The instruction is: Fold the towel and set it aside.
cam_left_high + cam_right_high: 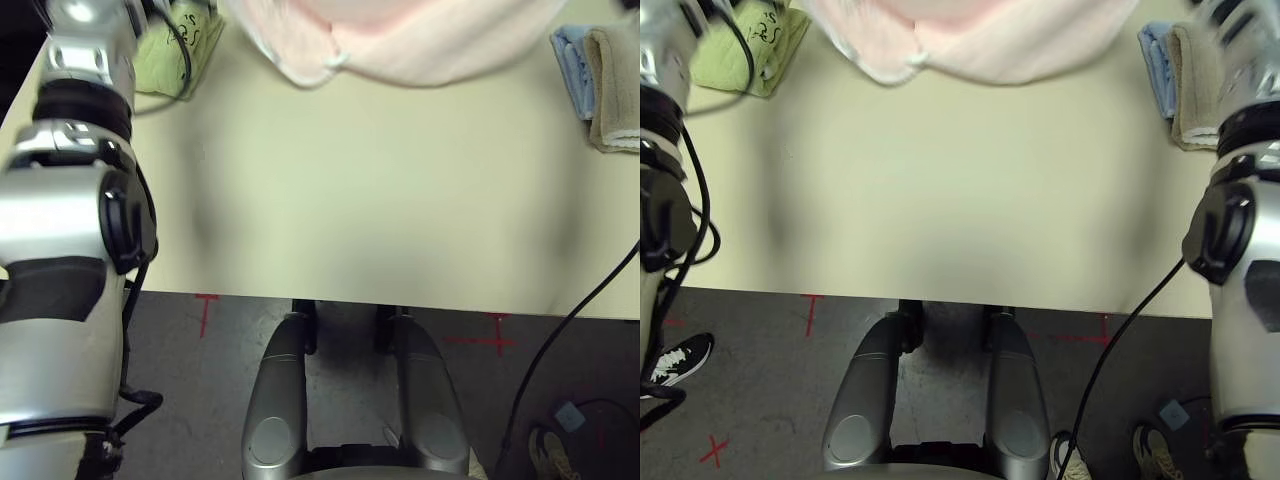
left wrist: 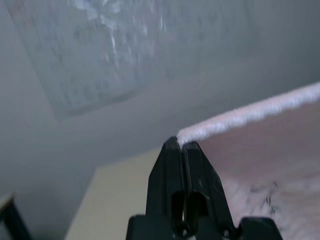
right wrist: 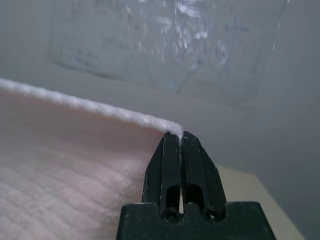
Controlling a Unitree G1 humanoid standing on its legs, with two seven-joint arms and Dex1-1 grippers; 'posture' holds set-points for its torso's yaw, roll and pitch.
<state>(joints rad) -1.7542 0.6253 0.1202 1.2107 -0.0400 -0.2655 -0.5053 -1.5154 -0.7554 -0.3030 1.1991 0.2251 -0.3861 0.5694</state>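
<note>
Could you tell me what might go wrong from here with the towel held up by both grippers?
Each gripper pinches only a corner of the towel: left gripper, right gripper. Either corner might slip free. The hanging cloth could also drag over the green towel or the folded towels and shift them.

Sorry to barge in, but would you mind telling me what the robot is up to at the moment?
It is folding a pink towel. The left gripper and the right gripper are each shut on a corner of it, holding it up over the far side of the table, with its lower part bunched there. A green towel lies at the far left, and folded blue and beige towels at the far right.
</note>
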